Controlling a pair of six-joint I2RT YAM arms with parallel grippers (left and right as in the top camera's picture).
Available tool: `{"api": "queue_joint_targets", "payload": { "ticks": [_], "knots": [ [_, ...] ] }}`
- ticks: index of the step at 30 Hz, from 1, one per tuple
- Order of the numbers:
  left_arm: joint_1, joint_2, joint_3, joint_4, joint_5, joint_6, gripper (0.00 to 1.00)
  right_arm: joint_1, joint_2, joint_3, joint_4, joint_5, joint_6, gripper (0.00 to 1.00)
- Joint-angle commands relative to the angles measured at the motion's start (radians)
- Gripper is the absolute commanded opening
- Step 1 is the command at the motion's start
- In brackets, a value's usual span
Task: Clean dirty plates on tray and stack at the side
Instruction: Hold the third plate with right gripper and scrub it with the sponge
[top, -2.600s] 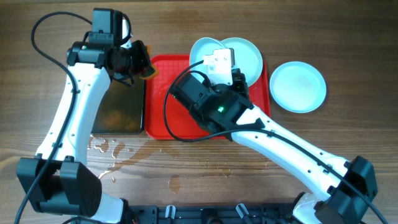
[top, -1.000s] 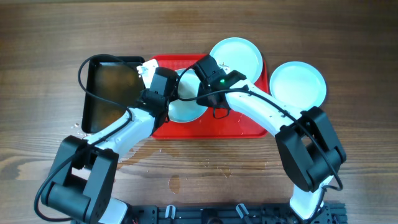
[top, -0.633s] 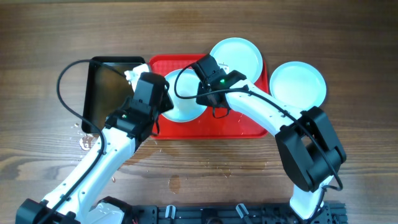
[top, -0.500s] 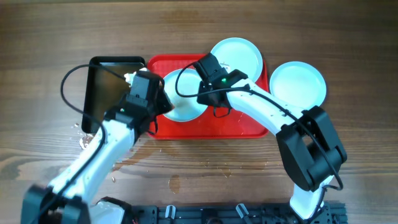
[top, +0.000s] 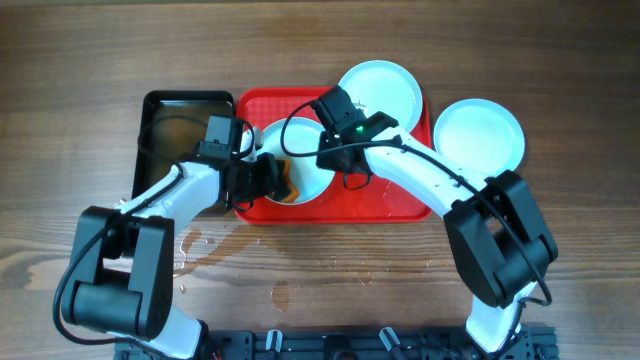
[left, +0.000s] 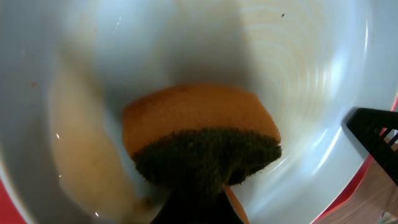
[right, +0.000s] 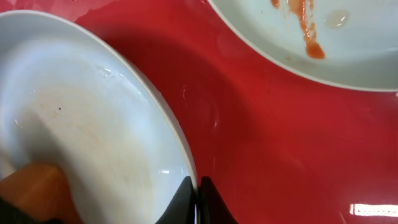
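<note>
The left gripper (top: 278, 180) is clamping an orange sponge (left: 199, 124) — fingers mostly hidden — onto the plate (right: 93, 118) at 9 o'clock on the red tray (top: 320, 212); the right gripper (right: 194, 188) is pinching its rim.

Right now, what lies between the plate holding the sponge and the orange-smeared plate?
Only a bare stretch of the red tray, seen in the right wrist view.

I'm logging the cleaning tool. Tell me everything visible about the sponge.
The sponge is orange foam with a dark green scouring layer. The left end effector grips it at the green end, pressing it against the face of the plate on the red tray, beside a pale brown smear.
</note>
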Motion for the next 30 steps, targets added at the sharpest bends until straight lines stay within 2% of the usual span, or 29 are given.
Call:
{"api": "queue_joint_targets", "payload": {
  "ticks": [1,4,7,10,17,19,20,21,22,25,27,30],
  "knots": [
    [-0.002,0.015,-0.003,0.034,-0.044,0.060,0.04,-0.004,0.003,0.003,0.008,-0.001,0.000,0.04],
    [-0.032,0.017,-0.003,0.038,-0.357,0.056,0.04,-0.004,0.003,0.003,0.008,-0.001,0.000,0.04],
    [-0.069,0.022,-0.003,0.053,-0.468,0.056,0.04,-0.004,0.003,0.003,0.008,-0.001,0.000,0.04],
    [-0.119,0.038,-0.003,0.136,-0.570,0.051,0.04,-0.004,0.003,0.003,0.008,-0.001,0.000,0.04],
    [-0.151,0.039,-0.003,0.200,-0.762,-0.114,0.04,-0.004,0.007,0.003,0.012,-0.005,0.004,0.04],
    [-0.151,0.039,-0.003,0.202,-0.760,-0.115,0.04,-0.007,0.020,0.003,0.044,-0.039,0.001,0.04],
    [-0.155,0.039,-0.003,0.195,-0.760,-0.129,0.04,-0.018,0.042,0.003,0.095,-0.093,-0.012,0.06],
    [-0.165,0.039,-0.003,0.192,-0.737,-0.129,0.04,-0.034,0.064,0.003,0.160,-0.152,-0.043,0.14],
    [-0.174,0.039,-0.003,0.190,-0.722,-0.129,0.04,-0.047,0.078,0.003,0.206,-0.194,-0.064,0.18],
    [-0.189,0.039,-0.003,0.188,-0.719,-0.129,0.04,-0.091,0.125,0.003,0.293,-0.237,-0.071,0.41],
    [-0.188,0.039,-0.003,0.188,-0.719,-0.129,0.04,-0.091,0.139,0.003,0.312,-0.237,-0.071,0.46],
    [-0.188,0.039,-0.003,0.188,-0.719,-0.129,0.04,-0.091,0.167,0.003,0.351,-0.237,-0.062,0.46]
  ]
}}
